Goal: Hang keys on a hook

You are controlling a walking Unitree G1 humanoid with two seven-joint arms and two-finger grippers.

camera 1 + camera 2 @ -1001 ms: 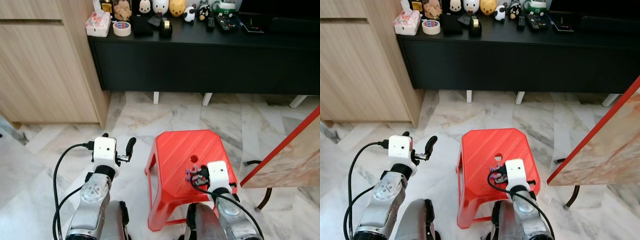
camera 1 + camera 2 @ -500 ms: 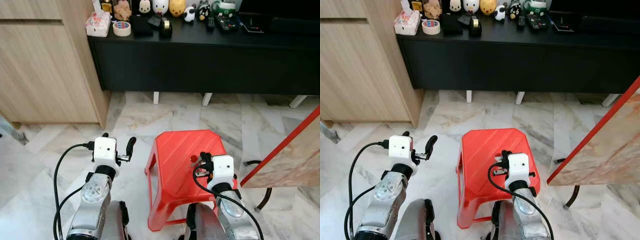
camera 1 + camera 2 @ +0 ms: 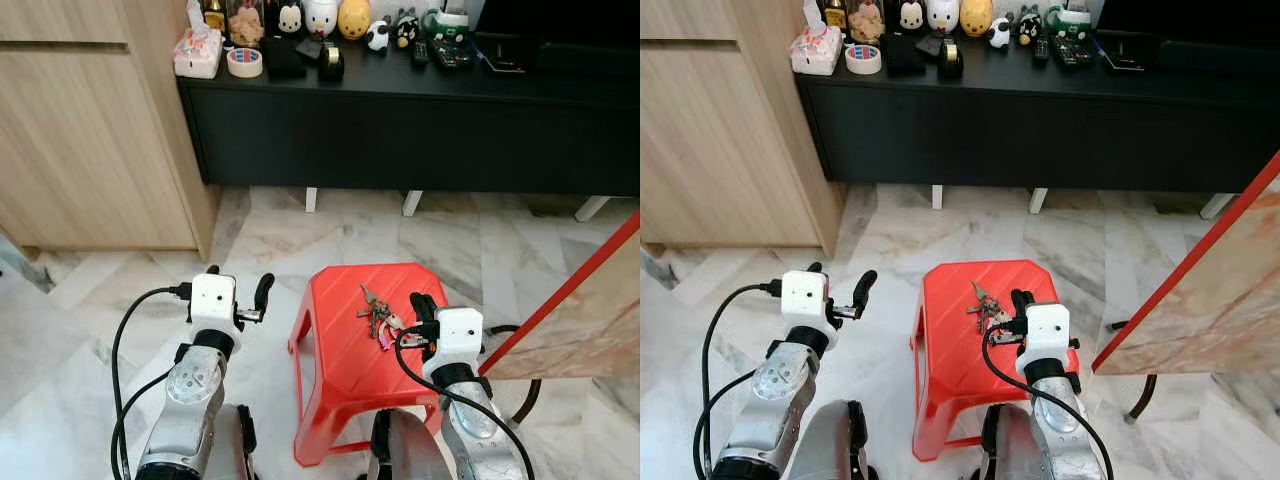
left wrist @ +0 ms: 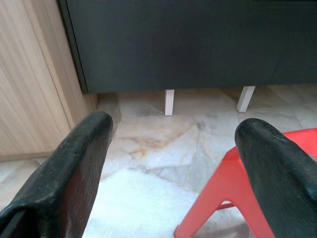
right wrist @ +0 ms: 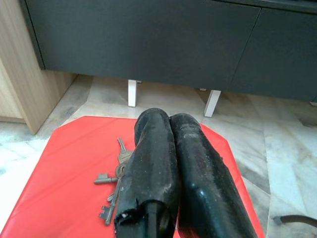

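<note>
The right gripper (image 5: 171,124) hovers over the ribbed red plastic stool (image 3: 340,340), its rubbery black jaws pressed together, empty. Just beside them the metal keys (image 3: 378,315) lie splayed on the seat. The left gripper (image 3: 262,290) hangs with jaws wide over veined marble floor (image 3: 450,240). Beyond stands a matte black counter (image 3: 400,130) beside a wood-grain cabinet (image 3: 90,140).

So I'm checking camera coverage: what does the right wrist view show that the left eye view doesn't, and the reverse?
Right wrist view alone: a close look along the right gripper's two fingers, pressed together above the stool.

Left eye view alone: the left gripper held over the floor beside the stool, the wooden cupboard, and the figurines and tape roll on the black cabinet's top.

Both: the keys lying on the red stool, the black cabinet and the marble floor.
</note>
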